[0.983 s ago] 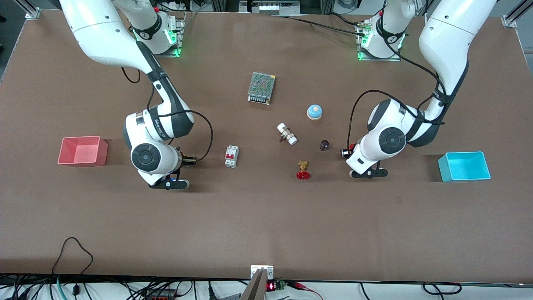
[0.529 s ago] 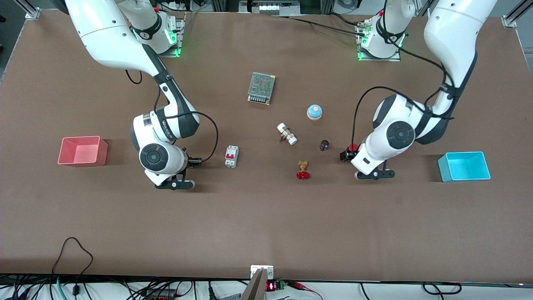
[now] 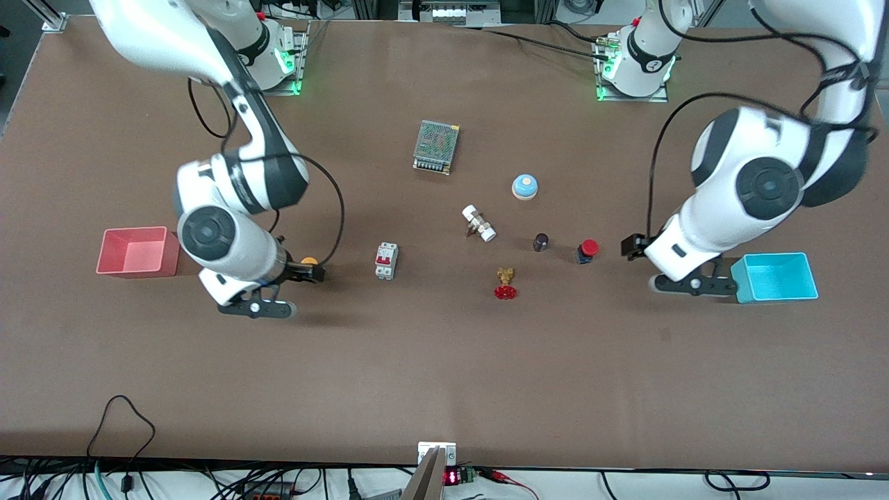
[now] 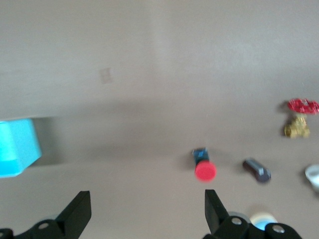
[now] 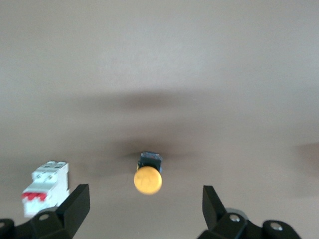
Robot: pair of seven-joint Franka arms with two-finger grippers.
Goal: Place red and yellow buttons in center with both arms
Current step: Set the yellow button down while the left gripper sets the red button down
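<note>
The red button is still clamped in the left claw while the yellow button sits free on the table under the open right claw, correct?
Not quite. The red button is not clamped: it stands free on the table, and the left claw is open and apart from it, as the left wrist view shows. The yellow button does sit free under the open right claw.

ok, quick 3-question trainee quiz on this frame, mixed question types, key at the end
1. True or false: the left gripper is shut on the red button.
2. The yellow button sits nearest which item? A) circuit breaker B) blue-domed bell C) light-blue bin
3. Fill in: the right gripper has its fingers ____ above the yellow button.

Key: 1 false, both grippers are open and the button stands alone on the table. 2 A. 3 open.
</note>
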